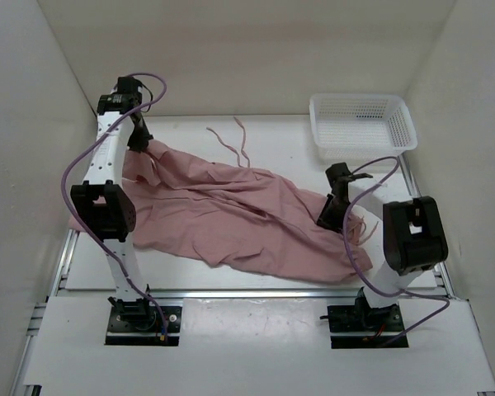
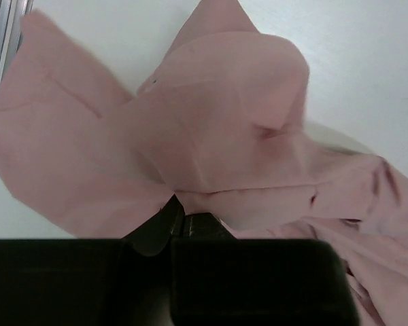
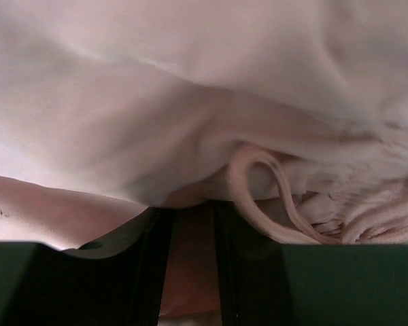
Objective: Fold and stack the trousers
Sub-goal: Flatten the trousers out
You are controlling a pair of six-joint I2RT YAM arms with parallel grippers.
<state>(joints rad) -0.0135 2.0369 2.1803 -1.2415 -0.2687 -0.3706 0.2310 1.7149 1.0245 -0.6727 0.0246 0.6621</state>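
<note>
1. The left gripper point(image 1: 139, 140) is far to the left of the basket point(image 1: 361, 124), at about the same depth. It is clenched on the far-left edge of the trousers point(image 1: 231, 214). We judge this hold is meant to raise that edge so the cloth can be drawn flat.
2. The trousers lie rumpled and unfolded on the table point(image 1: 272, 136), left of the basket and nearer to the arms. A loose drawstring point(image 1: 244, 144) trails over bare table just left of the basket. We judge that no fold has been made.
3. The right gripper point(image 1: 332, 216) sits nearer to the arms than the basket, almost straight in front of it. It is part open at the right end of the cloth. With a gripper at each end, we judge the aim is to stretch the garment between the arms.
4. Only the top view shows the whole spread and the basket, but it hides how the jaws stand.
5. The left wrist view shows the left fingers point(image 2: 160, 227) pinched together, with fabric fanning out from their tips.
6. The right wrist view shows cloth lying between the open right fingers point(image 3: 153, 265), and a cord looping beside the gathered band.
</note>
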